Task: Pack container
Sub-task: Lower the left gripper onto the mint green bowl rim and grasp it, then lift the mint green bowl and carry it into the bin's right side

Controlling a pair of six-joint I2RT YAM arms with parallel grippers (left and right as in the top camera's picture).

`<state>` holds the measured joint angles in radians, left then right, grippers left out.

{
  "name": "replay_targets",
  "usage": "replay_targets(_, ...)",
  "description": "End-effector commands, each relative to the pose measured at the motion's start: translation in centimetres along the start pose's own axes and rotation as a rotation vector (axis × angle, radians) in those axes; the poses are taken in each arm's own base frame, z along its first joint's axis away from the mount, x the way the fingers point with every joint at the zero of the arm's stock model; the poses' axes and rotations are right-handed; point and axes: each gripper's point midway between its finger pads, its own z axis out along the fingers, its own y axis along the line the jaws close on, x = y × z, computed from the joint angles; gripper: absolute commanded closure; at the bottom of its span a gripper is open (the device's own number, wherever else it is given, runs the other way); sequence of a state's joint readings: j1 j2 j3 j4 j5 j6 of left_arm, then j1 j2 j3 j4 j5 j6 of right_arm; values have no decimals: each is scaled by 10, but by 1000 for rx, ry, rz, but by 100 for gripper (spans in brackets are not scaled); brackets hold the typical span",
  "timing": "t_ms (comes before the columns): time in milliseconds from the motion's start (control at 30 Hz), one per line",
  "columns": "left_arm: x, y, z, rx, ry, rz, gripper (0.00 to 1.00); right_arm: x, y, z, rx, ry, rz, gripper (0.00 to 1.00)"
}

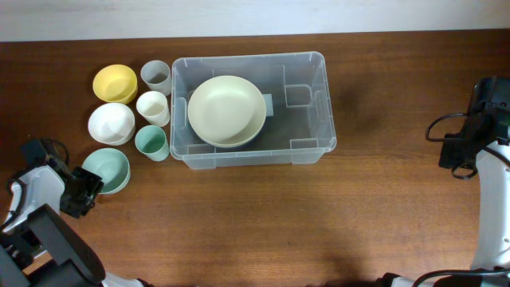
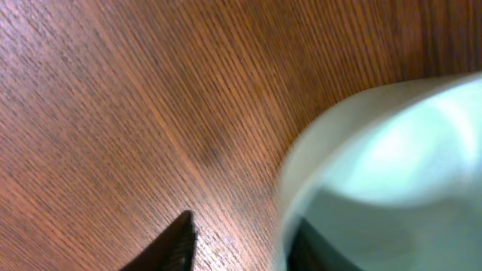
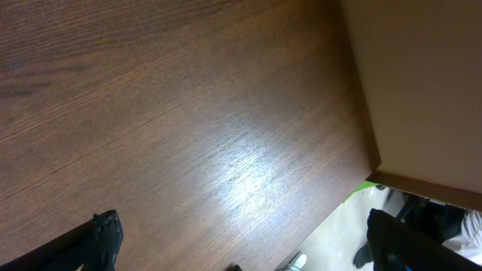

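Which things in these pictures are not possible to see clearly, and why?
- Left wrist: the mint bowl is blurred and cut off by the edge; whether the left tool grips it is unclear.
- Overhead: the cream bowl hides part of the container floor.
- Right wrist: the bottom edge cuts off most of the open right tool.

Your left arm [image 1: 36,195] wears white shells over black joints, and the left gripper [image 1: 89,188] is black. Your right arm [image 1: 494,185] matches, with a looped black cable [image 1: 430,128].
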<state>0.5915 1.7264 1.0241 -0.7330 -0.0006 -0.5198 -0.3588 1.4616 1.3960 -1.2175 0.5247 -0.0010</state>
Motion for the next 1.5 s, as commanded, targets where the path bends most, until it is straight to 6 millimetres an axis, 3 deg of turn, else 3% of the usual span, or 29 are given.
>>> replay_targets(0, -2, 2, 1, -6, 2, -6, 69, 1, 1, 3, -1, 8, 4, 1)
replay_targets(300, -1, 3, 1, -7, 4, -16, 97, 1, 1, 3, -1, 8, 4, 1)
replay_targets(533, -4, 1, 0, -3, -3, -18, 98, 1, 1, 3, -1, 9, 3, 1)
replay_targets(700, -18, -6, -24, 17, -40, -18, 99, 1, 1, 3, -1, 8, 4, 1)
replay_targets(867, -44, -13, -81, 36, -157, -22, 99, 1, 1, 3, -1, 9, 4, 1)
replay_targets(1133, -68, -24, -218, 182, -432, -45, 99, 1, 1, 3, -1, 8, 4, 1)
replay_targets(1200, -62, -40, -253, 293, -488, -20, 99, 1, 1, 3, -1, 8, 4, 1)
replay_targets(1300, -42, -80, -305, 490, -556, 77, 99, 1, 1, 3, -1, 9, 4, 1)
replay_targets(1467, 13, -156, -351, 732, -588, 271, 99, 1, 1, 3, -1, 8, 4, 1)
